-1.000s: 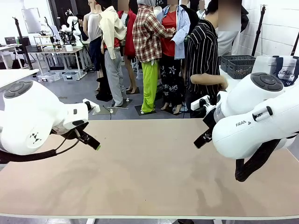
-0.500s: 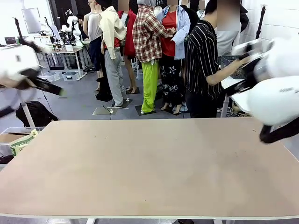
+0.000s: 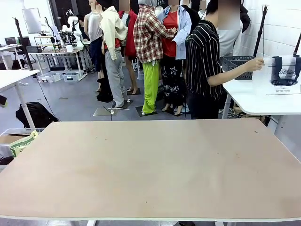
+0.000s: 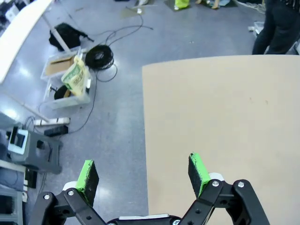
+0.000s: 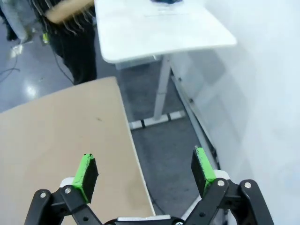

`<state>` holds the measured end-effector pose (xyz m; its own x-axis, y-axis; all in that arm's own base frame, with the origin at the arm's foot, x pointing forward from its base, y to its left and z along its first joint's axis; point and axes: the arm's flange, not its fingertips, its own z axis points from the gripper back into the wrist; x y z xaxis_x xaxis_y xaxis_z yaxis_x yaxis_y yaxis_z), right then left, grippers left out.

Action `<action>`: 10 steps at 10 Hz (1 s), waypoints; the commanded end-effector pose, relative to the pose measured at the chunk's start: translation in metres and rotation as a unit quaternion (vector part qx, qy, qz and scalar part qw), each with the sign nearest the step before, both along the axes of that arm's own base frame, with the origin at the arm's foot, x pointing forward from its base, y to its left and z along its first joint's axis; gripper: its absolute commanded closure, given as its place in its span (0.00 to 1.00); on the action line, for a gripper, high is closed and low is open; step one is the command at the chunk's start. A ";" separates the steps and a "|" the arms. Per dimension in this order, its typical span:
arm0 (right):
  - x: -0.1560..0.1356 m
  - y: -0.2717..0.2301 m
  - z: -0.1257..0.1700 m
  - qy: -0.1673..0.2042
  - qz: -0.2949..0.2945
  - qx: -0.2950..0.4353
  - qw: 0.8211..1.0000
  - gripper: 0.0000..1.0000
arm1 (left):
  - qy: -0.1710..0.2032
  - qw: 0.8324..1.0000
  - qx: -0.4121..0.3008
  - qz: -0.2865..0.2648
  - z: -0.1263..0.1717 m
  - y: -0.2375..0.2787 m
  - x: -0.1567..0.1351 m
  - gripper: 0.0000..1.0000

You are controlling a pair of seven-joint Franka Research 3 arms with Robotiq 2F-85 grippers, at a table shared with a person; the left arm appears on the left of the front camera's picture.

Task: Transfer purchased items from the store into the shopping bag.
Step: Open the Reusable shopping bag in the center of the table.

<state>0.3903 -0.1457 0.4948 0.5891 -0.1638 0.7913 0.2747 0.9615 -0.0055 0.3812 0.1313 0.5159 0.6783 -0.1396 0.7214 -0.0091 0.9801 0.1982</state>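
Note:
The shopping bag (image 3: 283, 75), translucent with dark handles and print, stands on a white side table (image 3: 256, 101) at the far right. Beside it sits the store (image 3: 239, 66), a dark grey lattice basket. A person in a striped shirt reaches a hand (image 3: 256, 63) to the bag's edge. The purchased items are out of view. My left gripper (image 4: 143, 171) is open and holds nothing, high over the tan table's left edge. My right gripper (image 5: 145, 171) is open and holds nothing, above the table's right edge, with the side table (image 5: 159, 28) beyond it.
The tan table (image 3: 150, 165) spreads across the front view. Below the left gripper are floor boxes (image 4: 65, 82), a cable coil (image 4: 98, 56) and a grey unit (image 4: 33, 150). A white wall (image 5: 262, 93) runs close along the right gripper's side.
Both arms have swung out of the front view, the left one leftward and the right one rightward. The person's hand has reached out to the bag.

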 end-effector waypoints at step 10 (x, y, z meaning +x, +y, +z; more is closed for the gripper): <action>0.005 -0.006 -0.017 0.013 -0.013 0.015 1.000 0.00 | 0.008 1.000 -0.004 0.003 -0.007 0.002 0.002 0.00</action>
<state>0.3957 -0.1504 0.4804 0.5928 -0.2101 0.7775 0.3039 0.9524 0.0257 0.3846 0.1307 0.5090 0.6882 -0.1264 0.7144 -0.0100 0.9829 0.1836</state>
